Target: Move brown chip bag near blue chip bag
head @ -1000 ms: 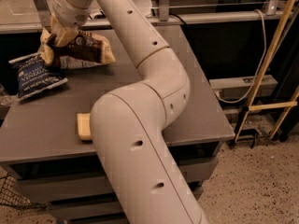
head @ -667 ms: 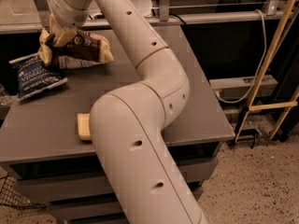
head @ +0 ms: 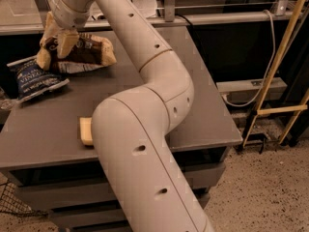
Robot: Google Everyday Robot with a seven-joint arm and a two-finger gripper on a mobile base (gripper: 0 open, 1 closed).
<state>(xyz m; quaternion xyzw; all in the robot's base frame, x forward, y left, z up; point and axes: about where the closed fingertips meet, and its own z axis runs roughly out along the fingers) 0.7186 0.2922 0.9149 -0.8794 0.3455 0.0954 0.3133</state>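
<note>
The gripper (head: 65, 43) was found opened over the brown chip bag (head: 91, 54). The blue chip bag (head: 36, 79) was noted just beside the fingers; the brown one was judged just released.

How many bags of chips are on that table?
2. The brown chip bag lies back left, under the claw; the blue chip bag lies beside it at the left edge. The arm may hide others.
</note>
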